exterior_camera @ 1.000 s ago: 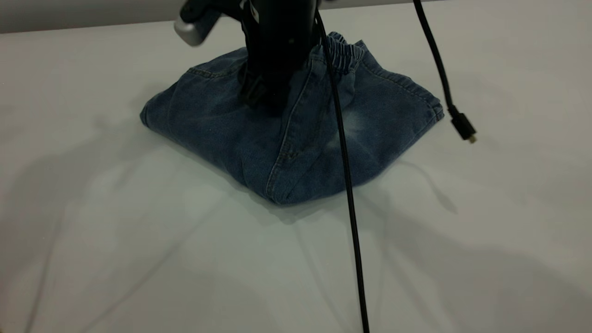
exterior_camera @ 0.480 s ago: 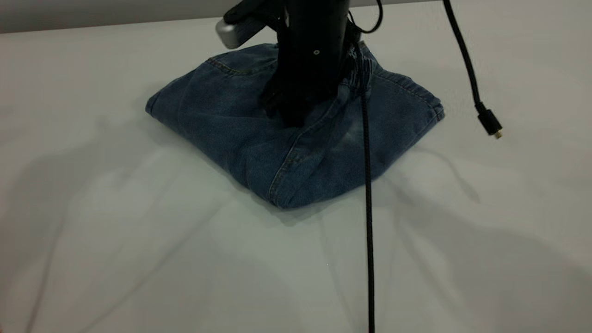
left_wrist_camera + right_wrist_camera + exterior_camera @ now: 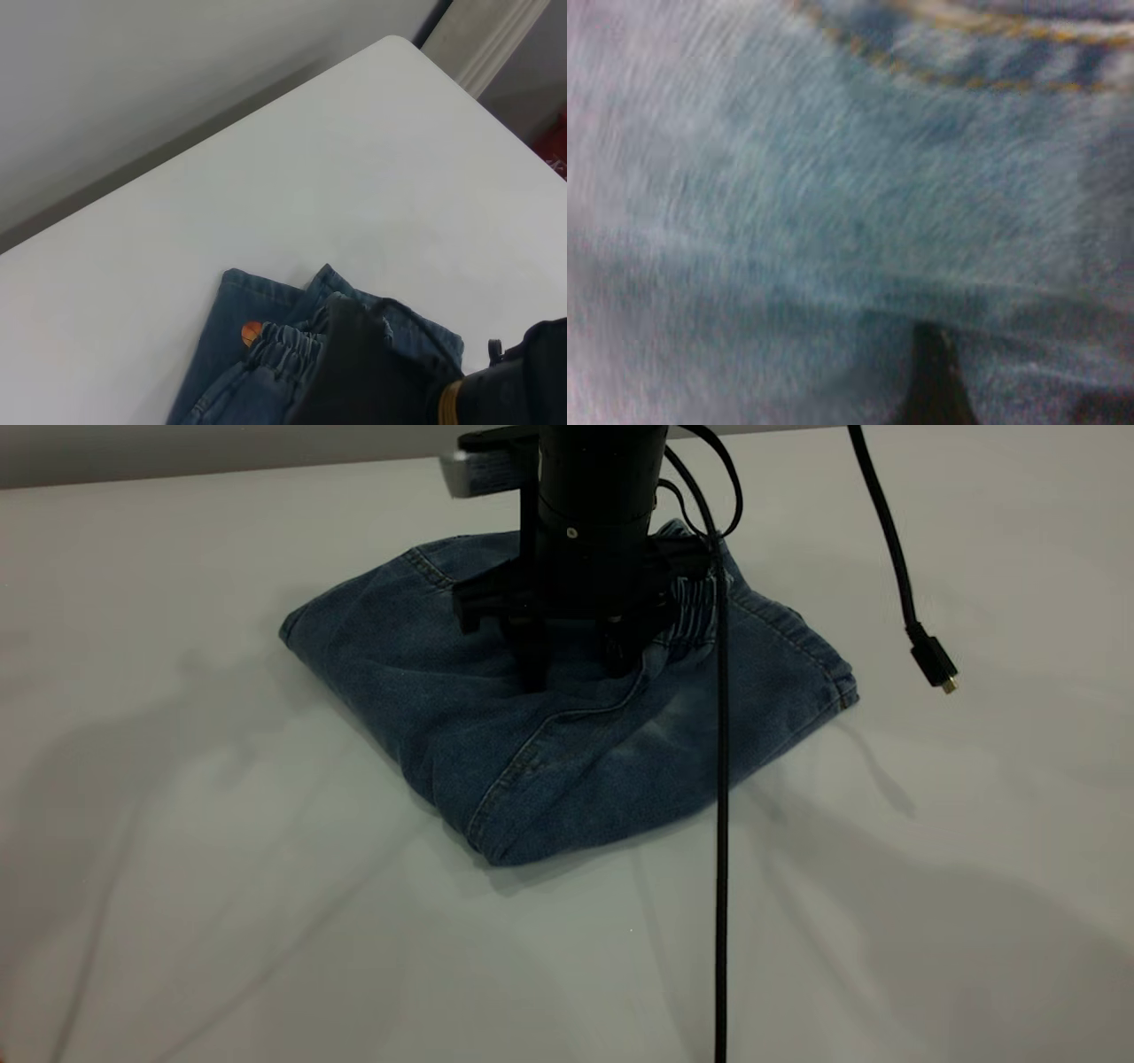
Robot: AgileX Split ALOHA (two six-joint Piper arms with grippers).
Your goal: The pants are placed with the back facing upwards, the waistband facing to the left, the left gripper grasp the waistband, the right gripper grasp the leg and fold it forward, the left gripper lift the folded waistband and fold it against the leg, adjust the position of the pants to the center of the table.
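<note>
1. The large plain white table is seen bearing everything.
2. The short blue washed-denim pants are found already folded into a compact bundle near the far edge, so only centring is judged left.
3. The black right gripper is pressed onto the bundle, fingers narrowly parted.
4. The left gripper is not seen.

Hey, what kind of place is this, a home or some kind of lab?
Probably a robot lab or test bench, not a home: a bare white table, one folded pair of pants, a black robot arm over it, and a loose dangling cable.
</note>
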